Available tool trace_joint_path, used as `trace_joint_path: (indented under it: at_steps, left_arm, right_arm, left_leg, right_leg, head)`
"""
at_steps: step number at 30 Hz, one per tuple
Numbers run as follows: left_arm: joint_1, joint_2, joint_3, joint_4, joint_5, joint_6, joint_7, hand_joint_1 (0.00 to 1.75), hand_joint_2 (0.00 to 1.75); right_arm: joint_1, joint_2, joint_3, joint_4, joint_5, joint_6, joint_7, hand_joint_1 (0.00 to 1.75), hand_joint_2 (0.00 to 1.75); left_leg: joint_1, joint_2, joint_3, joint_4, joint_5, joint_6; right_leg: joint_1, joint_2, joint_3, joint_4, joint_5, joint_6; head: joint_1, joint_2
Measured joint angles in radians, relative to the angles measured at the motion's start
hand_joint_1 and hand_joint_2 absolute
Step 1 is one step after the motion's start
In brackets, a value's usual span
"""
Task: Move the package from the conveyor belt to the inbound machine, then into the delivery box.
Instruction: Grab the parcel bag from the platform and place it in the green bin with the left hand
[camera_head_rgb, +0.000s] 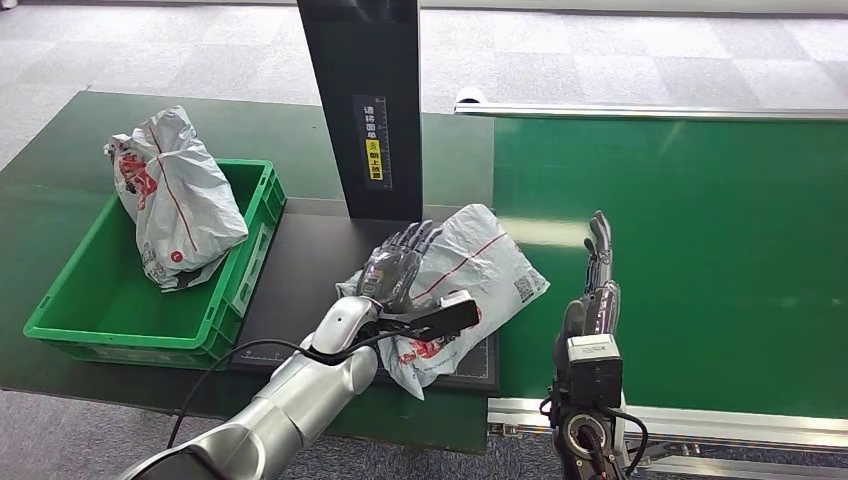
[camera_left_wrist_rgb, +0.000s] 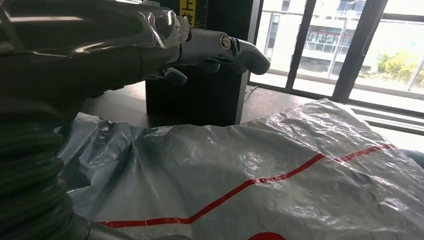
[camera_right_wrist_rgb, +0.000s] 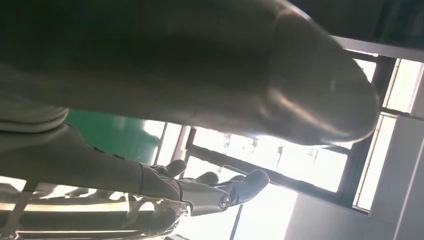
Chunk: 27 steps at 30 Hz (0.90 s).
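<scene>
1. The package (camera_head_rgb: 470, 275), a soft, crinkly plastic bag, lies on the inbound machine (camera_head_rgb: 300, 285).
2. The left hand (camera_head_rgb: 398, 265) is just above it, fingers spread; right hand (camera_head_rgb: 598, 275) is empty, fingers straight.
3. It is probably light and slippery; bunch the slack film.

A parcel-sorting station, likely a logistics test hall. A green conveyor belt (camera_head_rgb: 690, 250) fills the right of the frame, a black scanner post (camera_head_rgb: 365, 100) with a yellow label stands at upper centre, and a green crate (camera_head_rgb: 120, 320) at left holds a bagged parcel (camera_head_rgb: 175, 195). Grey carpet tiles (camera_head_rgb: 600, 60) cover the floor at the top.
</scene>
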Motion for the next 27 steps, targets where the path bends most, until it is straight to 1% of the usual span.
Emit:
trace_joint_path:
  at_steps: [4,11,13,16,18,19,22,23,27]
  left_arm:
    - [-0.012,-0.003,-0.003,0.031,-0.027,-0.025,0.024,0.00,1.75]
    - [-0.029,-0.016,-0.004,0.085,-0.044,-0.066,0.017,0.00,1.75]
    - [-0.030,-0.020,-0.003,0.096,-0.044,-0.099,0.006,0.00,1.75]
    - [-0.031,-0.028,-0.007,0.106,-0.052,-0.179,-0.023,0.00,1.75]
    - [-0.029,-0.035,-0.016,0.112,-0.067,-0.207,-0.031,0.00,1.75]
    - [-0.027,-0.039,-0.021,0.115,-0.075,-0.214,-0.032,0.33,1.75]
    - [-0.021,-0.051,-0.038,0.124,-0.093,-0.225,-0.032,1.62,1.75]
    - [-0.018,-0.054,-0.043,0.126,-0.096,-0.227,-0.032,1.72,1.75]
    - [-0.002,-0.061,-0.054,0.132,-0.097,-0.228,-0.033,1.75,1.75]
  right_arm:
    - [0.000,0.000,0.000,-0.002,-0.012,0.001,0.013,0.00,0.00]
    - [0.010,-0.001,-0.001,-0.010,-0.014,0.001,0.014,0.00,0.00]
    - [0.016,-0.001,-0.001,-0.013,-0.013,0.001,0.014,0.00,0.00]
    - [0.020,-0.002,-0.002,-0.014,-0.010,0.004,0.014,0.00,0.00]
    - [0.019,-0.002,-0.004,-0.014,-0.008,0.009,0.013,0.00,0.00]
    - [0.019,-0.002,-0.004,-0.014,-0.007,0.012,0.013,0.00,0.00]
    - [0.019,-0.001,-0.005,-0.014,-0.006,0.017,0.012,0.00,0.00]
    - [0.019,-0.001,-0.005,-0.014,-0.006,0.017,0.012,0.00,0.00]
    - [0.019,-0.001,-0.006,-0.014,-0.005,0.017,0.009,0.00,0.00]
  left_leg:
    - [0.000,0.000,0.000,0.000,0.000,0.000]
    - [0.000,0.000,0.001,0.000,0.000,0.000]
    - [0.000,-0.001,0.001,0.000,0.000,0.000]
    - [0.000,-0.002,0.003,0.000,0.000,0.000]
    - [0.000,-0.004,0.006,0.000,-0.001,0.000]
    - [0.000,-0.005,0.007,0.000,-0.001,0.001]
    - [0.000,-0.007,0.011,-0.001,-0.001,0.002]
    - [-0.001,-0.008,0.012,-0.001,-0.001,0.002]
    - [-0.001,-0.009,0.014,-0.001,-0.001,0.002]
  right_leg:
    - [0.000,0.000,0.000,0.000,0.000,0.000]
    - [0.000,0.000,0.001,0.000,0.000,0.000]
    - [0.000,0.000,0.002,0.000,0.000,0.000]
    - [0.000,-0.002,0.005,0.000,-0.001,0.000]
    - [0.000,-0.004,0.008,0.000,-0.002,0.001]
    - [0.000,-0.005,0.010,0.000,-0.002,0.002]
    - [-0.001,-0.007,0.015,-0.001,-0.003,0.003]
    - [-0.001,-0.008,0.016,-0.001,-0.003,0.003]
    - [-0.002,-0.008,0.019,-0.001,-0.003,0.003]
  head:
    - [0.000,0.000]
    - [0.000,0.000]
    - [0.000,0.000]
    - [0.000,0.000]
    - [0.000,0.000]
    - [0.000,0.000]
    - [0.000,0.000]
    - [0.000,0.000]
    - [0.000,0.000]
